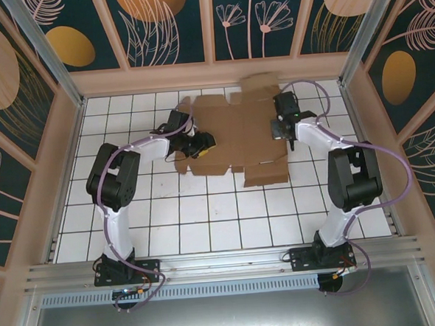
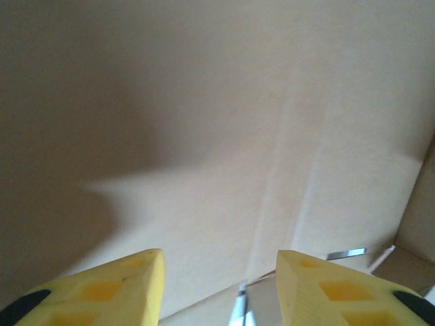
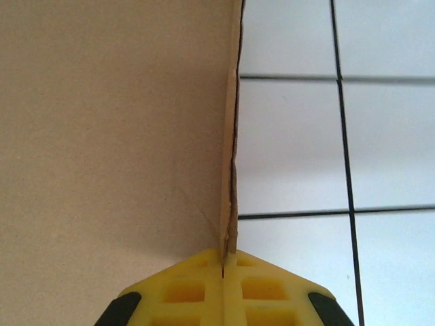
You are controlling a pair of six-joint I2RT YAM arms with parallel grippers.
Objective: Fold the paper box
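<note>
My right claw [image 3: 224,261] is pressed together on the right-hand edge of the paper box [image 3: 109,136]: the thin cardboard rim sits in the seam between my two yellow fingers and runs straight away from them, with brown board on the left of that line and bare white tiles of the worktop [image 3: 340,136] on the right. So the whole sheet lies inward from this pinch, toward the middle of the worktop, and I judge that any fold from here has to swing the edge up and over to that side, hinging along a crease parallel to the rim I hold. From above, the right claw [image 1: 280,126] is at the sheet's right border, and the paper box [image 1: 234,125] lies mostly flat on the far half of the tiles, spanning the gap between my two arms, with one flap jutting toward the back wall and another toward my bases. On the opposite side my left claw [image 1: 201,143] is spread, hovering low over the left part of the sheet; its wrist view shows my left claw [image 2: 221,272] gripping nothing, only plain board ahead, crossed by a faint crease.
</note>
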